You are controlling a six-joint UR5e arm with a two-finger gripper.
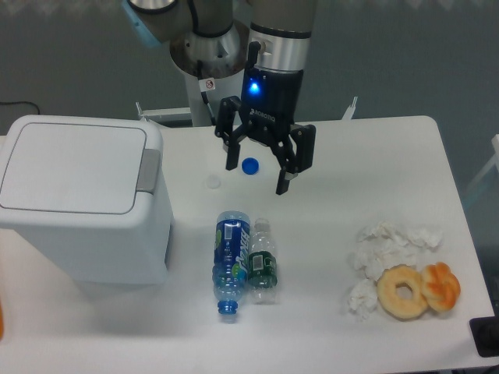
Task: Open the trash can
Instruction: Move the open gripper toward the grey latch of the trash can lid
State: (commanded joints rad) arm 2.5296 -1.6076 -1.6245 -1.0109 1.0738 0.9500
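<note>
A wide white table (390,156) fills the view, its rounded far edge set against a dull grey-blue wall, with the arm's pale round pedestal (210,70) rising behind it. Biggest thing on it is one large boxy white plastic trash can (78,210), sitting at the table's left end, lid down flat, its grey push tab (149,170) on the lid's right edge. Next, one black two-finger gripper (258,177) with a blue light glowing on its body, hanging over the table's middle back, fingers spread wide and holding nothing, well apart from the trash can. Two clear plastic bottles lie side by side and touching in the centre: the blue-labelled bottle (231,262) and the shorter green-labelled bottle (262,265). To the right, one heap of crumpled white paper tissue (382,249), and just beside it two pastries: a pale ring doughnut (402,291) touching a smaller orange-glazed pastry (441,286). Smallest of all, two loose caps near the gripper: one blue bottle cap (250,165), between the spread fingers as seen from here, and one white cap (213,181) to its left.
</note>
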